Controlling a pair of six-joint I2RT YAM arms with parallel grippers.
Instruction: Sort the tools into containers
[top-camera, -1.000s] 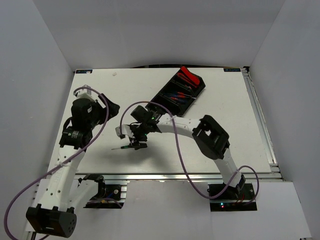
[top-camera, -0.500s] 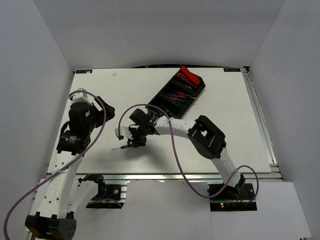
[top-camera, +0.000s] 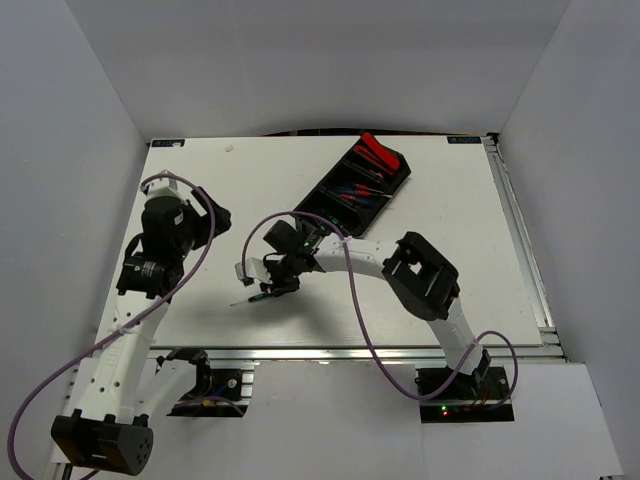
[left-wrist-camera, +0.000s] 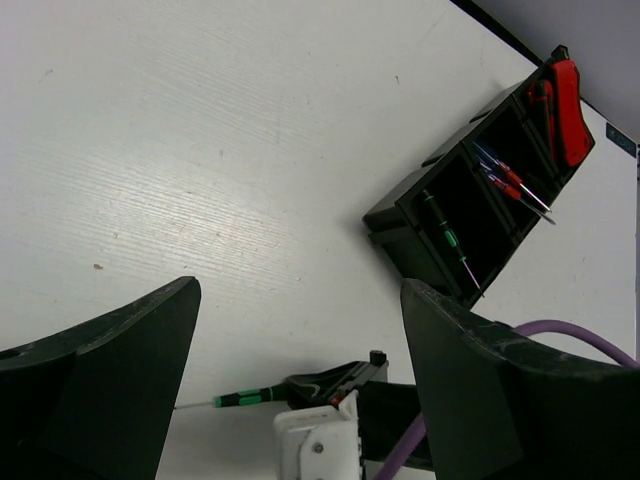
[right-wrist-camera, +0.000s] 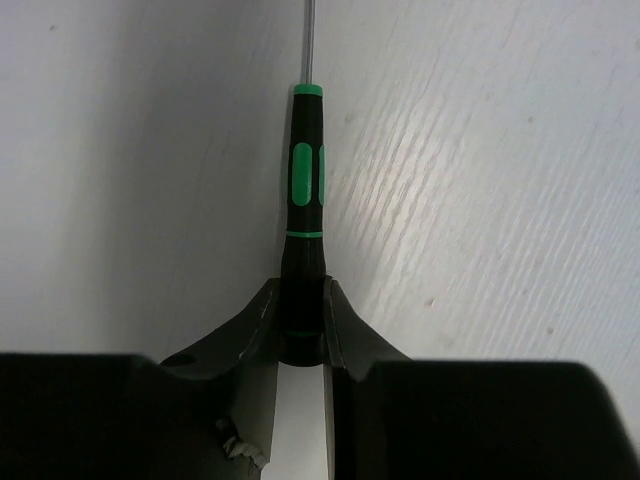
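My right gripper has just clamped onto the screwdriver, barely shifted since a second ago. My left gripper still hangs wide apart. Beyond my right gripper, the tray holds red pliers farthest, blue-red drivers in the middle and a green-banded driver nearest. The screwdriver's black, green-banded handle sends its thin shaft ahead of my fingers, close over the tabletop.

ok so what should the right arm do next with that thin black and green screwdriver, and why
Probably lift it slightly and start swinging toward the long black plastic tray. The right gripper is shut on the handle end of the thin black-and-green screwdriver, low by the white table, and the tray's near end already holds a matching screwdriver.
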